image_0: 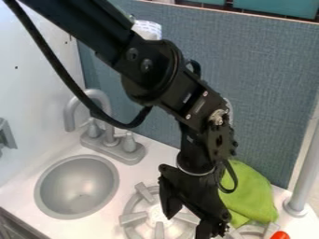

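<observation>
Tool [185, 227], fingers spread, by grey burner [132, 218]; green cloth [250, 193] near; round sink [76, 189]; grey faucet [98, 100].

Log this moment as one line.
gripper: over burner | jaws: open | green cloth: beside gripper | faucet: behind sink | orange thing: lower right edge

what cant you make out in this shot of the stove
Camera view, all:
- Orange thing: cut off by the bottom edge, so unclear what it is.
- Right burner: cut off by that edge.
- Claw: one finger runs off that edge.
- Cloth: left part behind the arm.
</observation>
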`<state>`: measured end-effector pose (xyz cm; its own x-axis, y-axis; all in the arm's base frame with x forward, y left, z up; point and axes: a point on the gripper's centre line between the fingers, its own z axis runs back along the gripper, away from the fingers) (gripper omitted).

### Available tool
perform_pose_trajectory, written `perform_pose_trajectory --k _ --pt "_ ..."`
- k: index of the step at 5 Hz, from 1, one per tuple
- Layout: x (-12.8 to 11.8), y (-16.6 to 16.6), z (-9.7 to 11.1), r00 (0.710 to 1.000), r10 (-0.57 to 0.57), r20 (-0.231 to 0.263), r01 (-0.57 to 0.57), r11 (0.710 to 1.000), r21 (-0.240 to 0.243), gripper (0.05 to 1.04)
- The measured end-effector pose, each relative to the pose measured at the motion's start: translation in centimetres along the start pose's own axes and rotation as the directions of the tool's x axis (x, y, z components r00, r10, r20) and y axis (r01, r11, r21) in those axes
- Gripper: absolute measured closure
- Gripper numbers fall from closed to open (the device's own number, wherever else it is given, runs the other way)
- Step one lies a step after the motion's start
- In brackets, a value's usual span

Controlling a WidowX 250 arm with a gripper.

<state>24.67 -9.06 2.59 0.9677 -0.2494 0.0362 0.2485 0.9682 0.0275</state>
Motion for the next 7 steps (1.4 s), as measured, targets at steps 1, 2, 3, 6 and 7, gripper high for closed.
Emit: perform_pose_trajectory --k 1,2,3,6,7 --pt "-0.4 -0.1 -0.8 0.999 -0.022 -0.031 0.022 1.0 0.001 0.084" --pt "-0.4 -0.8 -3.5 0.956 -0.277 -0.094 0.272 0.96 -0.061 0.084" --pt "-0.1 -0.7 -5.0 0.905 -0.418 -0.074 0.415 0.908 -0.063 0.084" --pt "-0.1 -1.2 -12.9 0.843 -0.459 -0.282 0.446 0.888 -0.113 0.084" --pt "0.9 -1.7 -14.0 0.837 -0.465 -0.288 0.447 0.885 -0.131 0.084"
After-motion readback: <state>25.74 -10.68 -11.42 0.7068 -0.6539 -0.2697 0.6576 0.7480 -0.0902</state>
